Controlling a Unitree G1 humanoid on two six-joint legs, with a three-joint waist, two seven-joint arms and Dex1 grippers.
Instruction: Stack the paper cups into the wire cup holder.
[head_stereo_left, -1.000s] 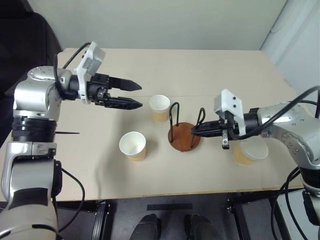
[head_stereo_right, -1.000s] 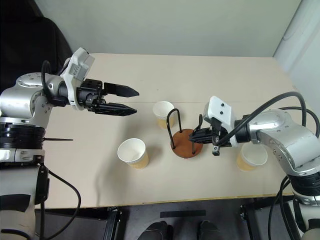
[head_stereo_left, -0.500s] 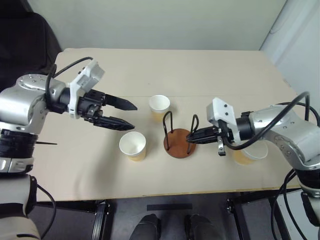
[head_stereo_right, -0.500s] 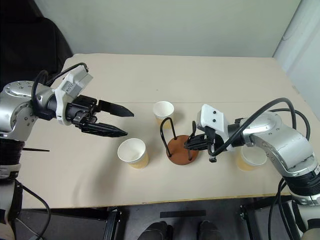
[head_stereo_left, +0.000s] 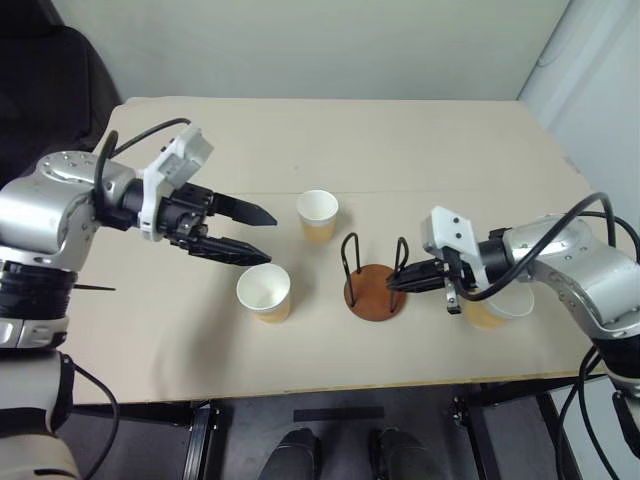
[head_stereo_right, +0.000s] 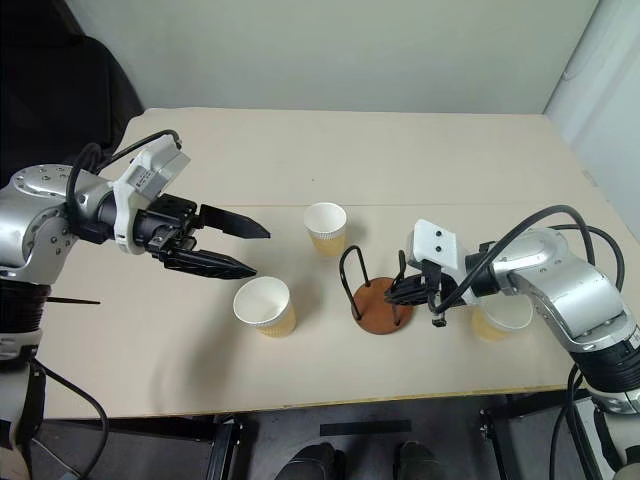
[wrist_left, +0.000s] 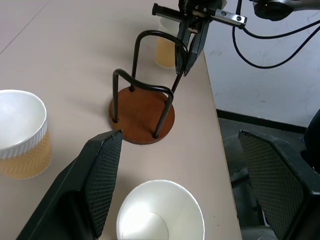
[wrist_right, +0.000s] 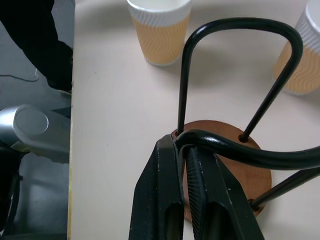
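Nearest my body on the pale beige bench (head_stereo_left: 420, 150) stands one tan-yellow tapered paper cup with a white rim (head_stereo_left: 265, 291), upright, mouth up. Just beyond it, to my left, my left gripper (head_stereo_left: 262, 231) hovers above the bench with its two black fingers (head_stereo_left: 243, 209) spread wide apart, holding nothing; the cup lies just below and ahead of the lower fingertip, not between them.

Beside that cup, toward my right, sits the wire cup holder (head_stereo_left: 376, 283): a round reddish-brown disc base with two thin black wire loops standing upright. No cup in it. My right gripper (head_stereo_left: 392, 283) reaches in from the right, its black fingers (wrist_right: 165, 190) pressed together and clamped on the nearer wire loop, high up, well above the disc.

A second like cup (head_stereo_left: 498, 306) stands behind my right wrist, partly hidden by it.

Farthest, a third like cup (head_stereo_left: 318, 216) stands upright beyond the holder, near it, apart from both grippers.
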